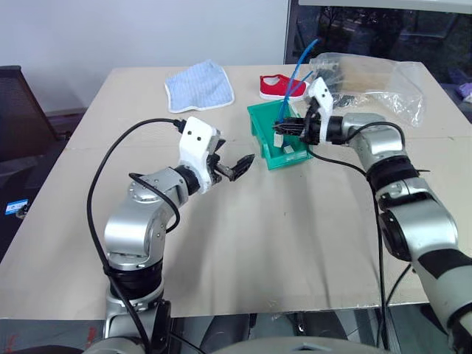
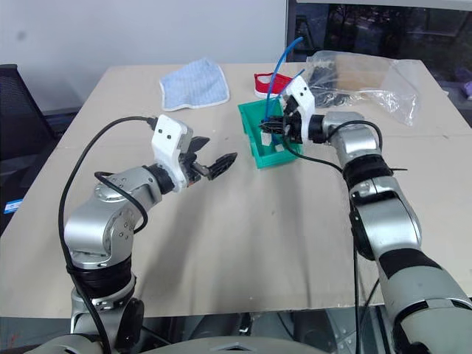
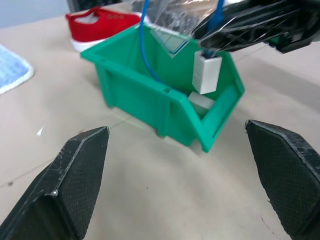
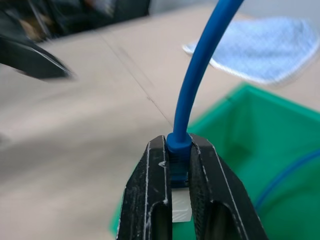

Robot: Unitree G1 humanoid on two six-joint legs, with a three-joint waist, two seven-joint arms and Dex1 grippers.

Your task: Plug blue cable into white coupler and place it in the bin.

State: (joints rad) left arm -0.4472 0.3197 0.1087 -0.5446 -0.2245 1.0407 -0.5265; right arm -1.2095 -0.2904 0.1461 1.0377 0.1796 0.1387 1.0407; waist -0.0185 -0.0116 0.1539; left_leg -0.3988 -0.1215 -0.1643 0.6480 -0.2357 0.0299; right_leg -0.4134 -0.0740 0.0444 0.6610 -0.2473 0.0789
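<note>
The green bin (image 1: 259, 124) stands on the table's far middle, its low lip facing me. My right gripper (image 4: 177, 145) hovers just above it, shut on the blue cable (image 4: 200, 75) at its plug boot. The white coupler (image 3: 206, 73) hangs plugged on that end, above the bin's inside. The cable rises in a loop (image 1: 296, 68) and part of it runs down into the bin (image 3: 143, 45). My left gripper (image 1: 242, 167) is open and holds nothing. It points at the bin from a short way off on its left.
A small white block (image 3: 200, 103) lies on the bin's floor. Behind the bin are a red shoe (image 1: 279, 85), a blue-striped cloth (image 1: 199, 85) and a clear plastic bag (image 1: 376, 81). A black chair (image 1: 18, 110) stands off the table's left edge.
</note>
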